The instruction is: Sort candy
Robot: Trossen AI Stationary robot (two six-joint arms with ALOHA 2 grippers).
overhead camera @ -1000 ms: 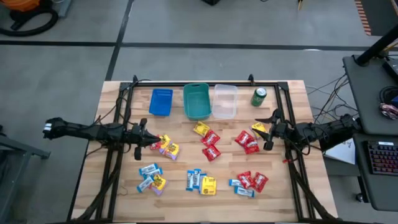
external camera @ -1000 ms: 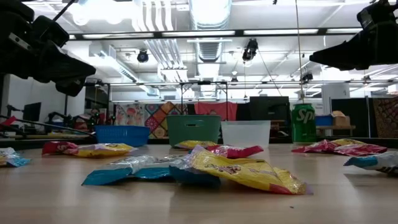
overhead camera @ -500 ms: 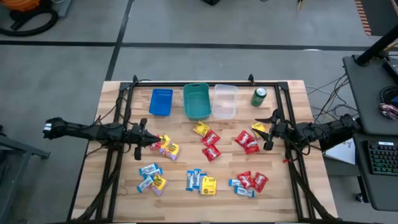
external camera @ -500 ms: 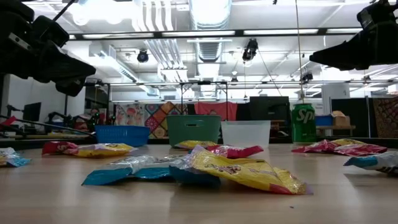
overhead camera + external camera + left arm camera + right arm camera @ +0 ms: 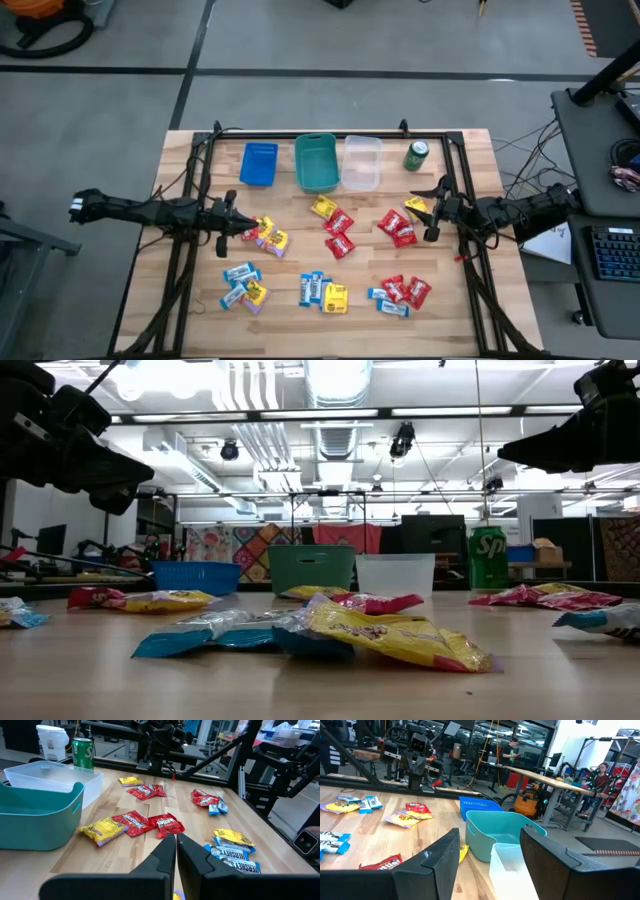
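Candy packets in red, yellow and light blue-white lie flat in loose groups on the wooden table: by the left gripper [image 5: 266, 236], in the middle [image 5: 336, 226], at the right [image 5: 398, 227] and along the near side [image 5: 322, 292]. My left gripper [image 5: 233, 217] hovers level above the table's left part, shut and holding nothing; its wrist view shows the two fingers [image 5: 175, 851] closed together. My right gripper [image 5: 437, 206] hovers level at the right, open, with nothing between its fingers [image 5: 490, 860].
A blue bin [image 5: 259, 164], a teal bin [image 5: 316, 162] and a clear bin [image 5: 361, 162] stand in a row at the far edge, with a green soda can [image 5: 416, 155] to their right. A black frame [image 5: 330, 135] runs around the table. People stand in the room behind [image 5: 600, 775].
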